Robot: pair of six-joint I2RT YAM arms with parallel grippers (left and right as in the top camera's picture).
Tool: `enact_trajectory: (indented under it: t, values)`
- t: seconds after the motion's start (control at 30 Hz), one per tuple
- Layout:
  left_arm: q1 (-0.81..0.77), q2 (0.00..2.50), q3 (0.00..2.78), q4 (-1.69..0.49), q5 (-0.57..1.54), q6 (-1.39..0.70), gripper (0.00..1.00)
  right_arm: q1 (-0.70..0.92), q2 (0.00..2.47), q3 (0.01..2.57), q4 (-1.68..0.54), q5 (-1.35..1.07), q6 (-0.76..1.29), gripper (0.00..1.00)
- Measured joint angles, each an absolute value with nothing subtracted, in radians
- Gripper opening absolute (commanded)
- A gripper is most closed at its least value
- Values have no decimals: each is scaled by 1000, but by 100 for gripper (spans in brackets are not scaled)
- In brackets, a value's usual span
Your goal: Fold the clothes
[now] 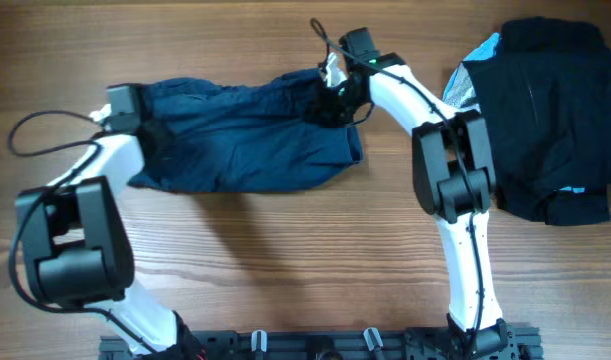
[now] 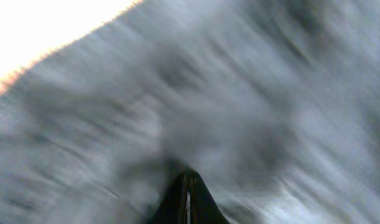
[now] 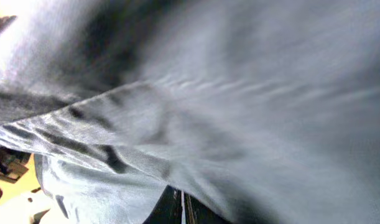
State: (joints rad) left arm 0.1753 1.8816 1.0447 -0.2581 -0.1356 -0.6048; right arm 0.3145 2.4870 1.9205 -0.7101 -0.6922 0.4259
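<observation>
A dark blue garment (image 1: pixel 240 135) lies stretched across the wooden table (image 1: pixel 285 260) in the overhead view. My left gripper (image 1: pixel 143 128) is at its left end and is shut with no cloth in it. My right gripper (image 1: pixel 330 95) is at its upper right end, shut with no cloth in it too. In the left wrist view the closed jaws (image 2: pixel 188 186) are pressed into blurred grey-blue fabric (image 2: pixel 239 112). In the right wrist view the closed jaws (image 3: pixel 180 202) sit under a fold of the same fabric (image 3: pixel 252 99).
A stack of folded dark clothes (image 1: pixel 540 110) with a light blue edge lies at the far right of the table. The left arm's black cable (image 1: pixel 45 130) loops above the table to its left.
</observation>
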Motion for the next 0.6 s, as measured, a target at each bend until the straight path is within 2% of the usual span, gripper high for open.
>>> enact_trajectory:
  t: [0.17,0.33,0.4,0.43,0.47,0.5,0.57,0.6]
  values:
    - [307,1888,1044,-264,-194,-602,4,278,2484,1921,-727,-683,411,4]
    - [317,1889,1042,-253,-202,-602,5,275,2483,1921,-727,-685,395,4]
    - [317,1889,1042,-242,-202,-601,21,275,2481,1921,-725,-684,387,5]
    - [317,1889,1042,-238,-205,-599,38,274,2479,1921,-724,-677,384,16]
    - [317,1889,1042,-234,-205,-596,47,273,2474,1921,-725,-669,377,32]
    - [317,1888,1042,-233,-202,-589,61,271,2466,1920,-725,-661,366,57]
    - [317,1882,1042,-236,-188,-585,85,264,2436,1919,-729,-646,340,84]
    - [317,1861,1042,-251,-175,-588,94,257,2394,1918,-739,-642,321,91]
